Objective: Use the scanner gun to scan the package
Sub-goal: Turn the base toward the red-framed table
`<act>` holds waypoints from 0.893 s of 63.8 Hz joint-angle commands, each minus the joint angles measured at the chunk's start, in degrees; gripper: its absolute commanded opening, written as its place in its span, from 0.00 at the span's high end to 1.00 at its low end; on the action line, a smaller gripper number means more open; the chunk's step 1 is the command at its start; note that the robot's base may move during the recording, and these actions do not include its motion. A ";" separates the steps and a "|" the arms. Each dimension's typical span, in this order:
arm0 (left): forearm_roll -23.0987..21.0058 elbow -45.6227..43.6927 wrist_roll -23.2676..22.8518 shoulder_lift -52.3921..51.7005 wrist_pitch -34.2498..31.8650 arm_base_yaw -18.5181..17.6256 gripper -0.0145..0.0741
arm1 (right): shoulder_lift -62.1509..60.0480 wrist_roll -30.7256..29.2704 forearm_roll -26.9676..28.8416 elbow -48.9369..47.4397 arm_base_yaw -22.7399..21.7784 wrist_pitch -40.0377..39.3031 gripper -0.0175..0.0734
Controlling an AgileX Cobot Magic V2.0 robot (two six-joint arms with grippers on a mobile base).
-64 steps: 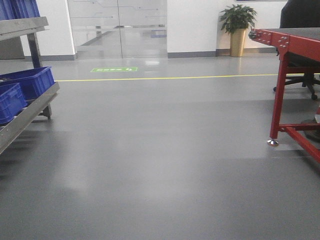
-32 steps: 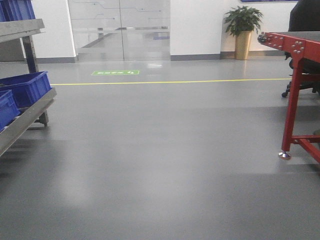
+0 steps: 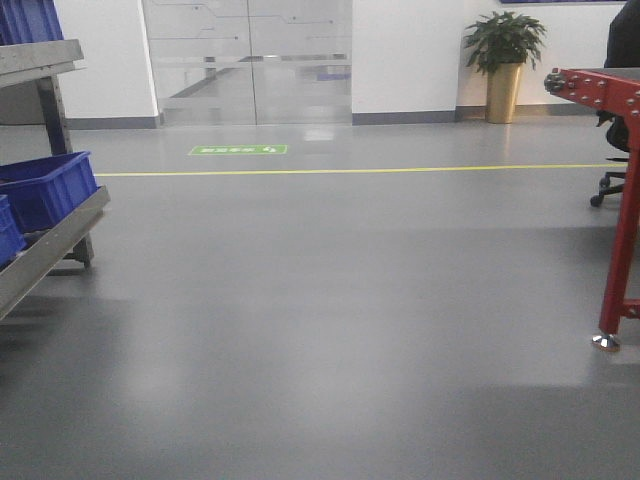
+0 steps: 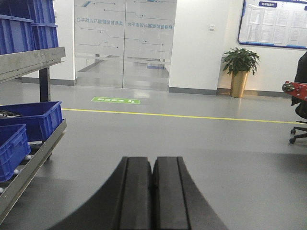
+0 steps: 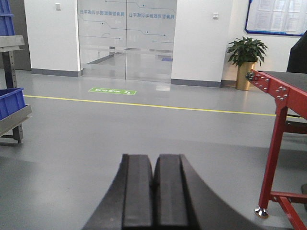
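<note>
Neither the package nor the scanner gun shows in any of the 3 views, so the look, state, pose and place of each cannot be told here.

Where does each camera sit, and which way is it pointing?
Front view: up above table height, looking ahead over the grey floor to the glass doors; none of the robot shows.
Left wrist view: behind the left gripper, which is shut, facing the same doors; blue crates on a rack at left.
Right wrist view: behind the right gripper, also shut, same heading; red frame at right.
Shared: all three see the doors, the yellow floor line and the potted plant.
</note>
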 commanded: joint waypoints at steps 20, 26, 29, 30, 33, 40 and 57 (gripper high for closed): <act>0.20 -0.31 0.05 -0.19 -0.93 -0.19 0.96 | -0.07 -0.01 0.09 -0.17 -0.04 -1.38 0.99; 0.20 -0.31 0.05 -0.19 -0.93 -0.19 0.96 | -0.07 -0.01 0.09 -0.17 -0.04 -1.38 0.99; 0.20 -0.31 0.05 -0.19 -0.93 -0.19 0.96 | -0.07 -0.01 0.09 -0.17 -0.04 -1.38 0.99; 0.20 -0.31 0.05 -0.19 -0.93 -0.19 0.96 | -0.07 -0.01 0.09 -0.17 -0.04 -1.38 0.99; 0.20 -0.31 0.05 -0.19 -0.93 -0.19 0.96 | -0.07 -0.01 0.09 -0.17 -0.04 -1.38 0.99; 0.20 -0.31 0.05 -0.19 -0.93 -0.19 0.96 | -0.07 -0.01 0.09 -0.17 -0.04 -1.38 0.99; 0.20 -0.31 0.05 -0.19 -0.93 -0.19 0.96 | -0.07 -0.01 0.09 -0.17 -0.04 -1.38 0.99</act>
